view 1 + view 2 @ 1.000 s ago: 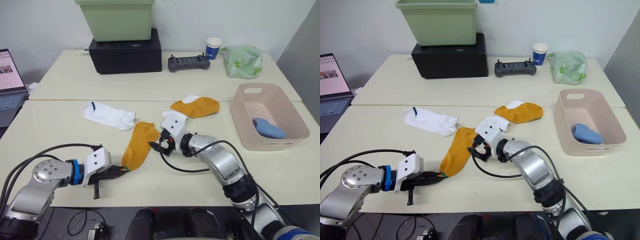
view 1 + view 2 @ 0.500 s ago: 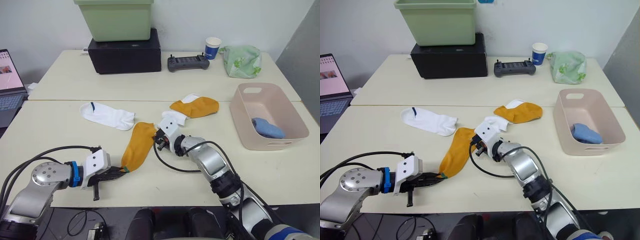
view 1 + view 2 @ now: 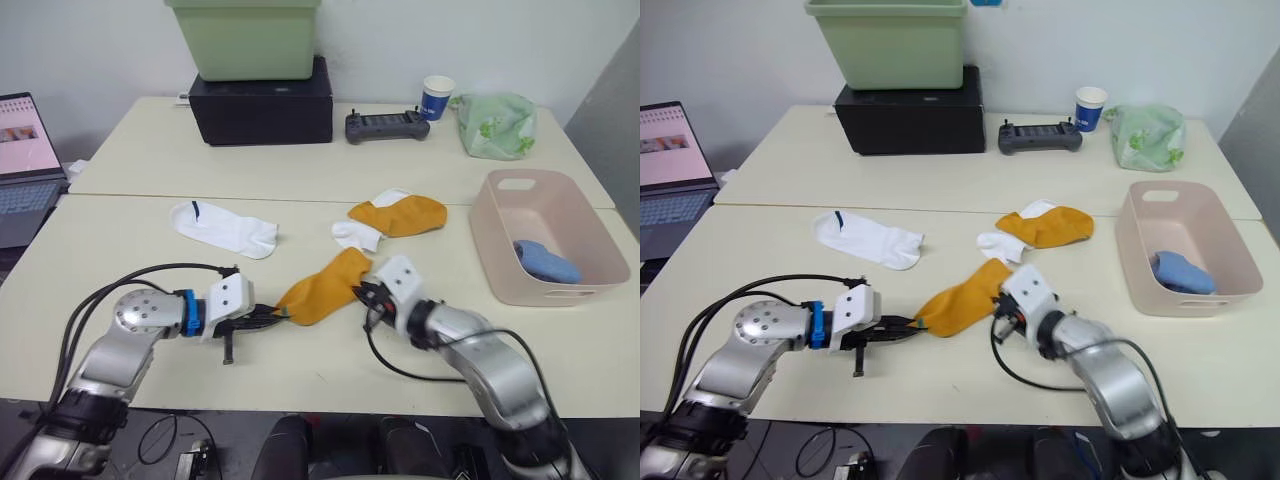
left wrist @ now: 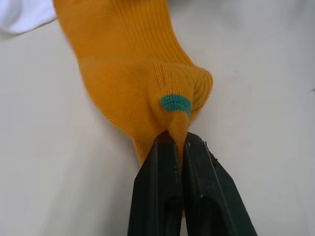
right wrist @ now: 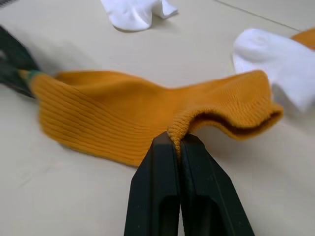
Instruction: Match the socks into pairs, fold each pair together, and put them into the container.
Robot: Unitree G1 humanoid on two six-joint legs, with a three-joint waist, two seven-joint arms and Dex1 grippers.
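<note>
We see one orange sock [image 3: 325, 287] lying on the near part of the tabletop [image 3: 130, 250], stretched between our two hands. Our left hand [image 3: 270, 314] has its two black fingers [image 4: 167, 196] pressed together on the sock's left end, right by the small green mark [image 4: 175, 103]. Our right hand [image 3: 362, 293] has its fingers [image 5: 170, 191] pressed together on the ribbed edge at the sock's right end.

The other orange sock [image 3: 405, 214] lies farther back and to the right. A white sock [image 3: 357, 234] sits just beside it, touching its left end. Another white sock [image 3: 223, 226] with a dark blue mark lies flat on the left, well apart from the orange ones.

The pink basket [image 3: 500, 250] stands on the right side of the tabletop. A light blue sock bundle [image 3: 545, 261] rests inside it.

At the far side we see a green tub [image 3: 245, 38] on top of a black box [image 3: 262, 100], a black controller [image 3: 387, 125], a blue paper cup [image 3: 436, 97] and a green-and-white cloth bundle [image 3: 495, 123]. A laptop [image 3: 25, 165] stands at the far left.
</note>
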